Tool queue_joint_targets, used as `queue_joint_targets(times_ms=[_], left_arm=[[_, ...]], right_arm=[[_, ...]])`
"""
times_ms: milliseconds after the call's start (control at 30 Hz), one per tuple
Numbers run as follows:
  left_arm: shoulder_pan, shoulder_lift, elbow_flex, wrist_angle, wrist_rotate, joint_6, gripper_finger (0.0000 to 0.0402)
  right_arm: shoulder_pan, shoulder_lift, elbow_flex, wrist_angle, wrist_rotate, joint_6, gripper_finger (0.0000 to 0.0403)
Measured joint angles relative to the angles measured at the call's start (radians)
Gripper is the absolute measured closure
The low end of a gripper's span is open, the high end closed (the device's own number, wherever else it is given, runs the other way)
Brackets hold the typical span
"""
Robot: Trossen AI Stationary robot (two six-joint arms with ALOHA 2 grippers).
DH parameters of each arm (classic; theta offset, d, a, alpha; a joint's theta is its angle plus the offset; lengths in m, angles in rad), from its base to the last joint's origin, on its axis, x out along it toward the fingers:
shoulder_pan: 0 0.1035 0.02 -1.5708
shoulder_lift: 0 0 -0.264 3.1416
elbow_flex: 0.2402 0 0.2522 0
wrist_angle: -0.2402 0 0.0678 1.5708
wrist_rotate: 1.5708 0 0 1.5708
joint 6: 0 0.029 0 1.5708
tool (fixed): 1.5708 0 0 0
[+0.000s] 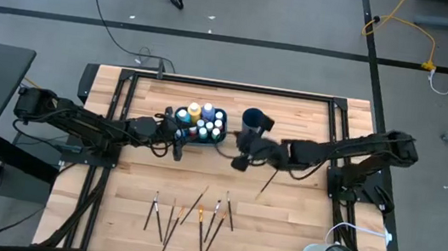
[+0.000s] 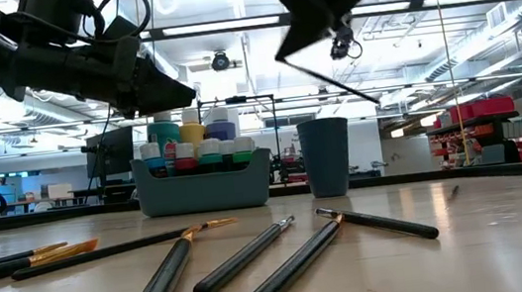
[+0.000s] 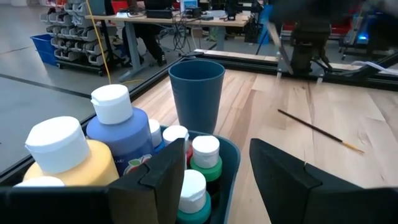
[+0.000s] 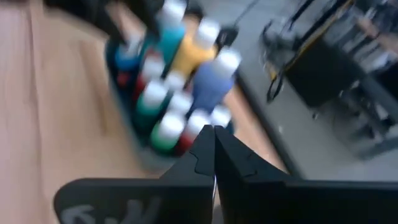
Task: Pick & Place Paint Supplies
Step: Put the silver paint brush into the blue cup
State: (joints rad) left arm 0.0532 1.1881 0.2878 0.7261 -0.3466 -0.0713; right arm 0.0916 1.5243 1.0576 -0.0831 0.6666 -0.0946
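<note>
High view: several paintbrushes [image 1: 196,216], one cup [image 1: 251,117].

The tray [image 4: 146,112] of paint bottles [image 4: 186,81] is motion-blurred in the right wrist view, labels unreadable

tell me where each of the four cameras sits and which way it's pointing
High: overhead, straight down on the table; both arms show.
Low: table height, level across brushes toward the tray; arms enter from above.
Left wrist: past the open left gripper at bottles and cup.
Right wrist: past the shut right gripper, down on the tray.
Shared: tray in all four.
</note>
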Motion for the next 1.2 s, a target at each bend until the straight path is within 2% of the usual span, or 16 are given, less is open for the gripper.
queue_joint_targets(times_ms=[200, 367, 467, 633, 900, 1200], left_arm=[[0.0, 0.0, 0.0, 0.003, 0.0, -0.002, 0.0212], [0.0, 0.0, 0.0, 0.006, 0.0, -0.003, 0.0212], [0.0, 0.0, 0.0, 0.007, 0.0, -0.003, 0.0212], [0.0, 0.0, 0.0, 0.015, 0.0, -0.003, 0.0212], [0.0, 0.0, 0.0, 0.04, 0.0, -0.001, 0.0212], [0.0, 0.0, 0.0, 0.044, 0.001, 0.0, 0.0212]], right_arm=[[-0.098, -0.048, -0.02, 0.158, -0.075, -0.146, 0.0403], [-0.219, -0.053, -0.144, 0.516, -0.234, -0.23, 0.0403], [-0.287, -0.054, -0.237, 0.717, -0.247, -0.254, 0.0403], [-0.371, -0.046, -0.371, 0.952, -0.343, -0.177, 0.0403], [-0.406, 0.074, -0.499, 1.197, -0.344, -0.104, 0.0403], [-0.408, 0.232, -0.505, 1.237, -0.311, -0.045, 0.0403]])
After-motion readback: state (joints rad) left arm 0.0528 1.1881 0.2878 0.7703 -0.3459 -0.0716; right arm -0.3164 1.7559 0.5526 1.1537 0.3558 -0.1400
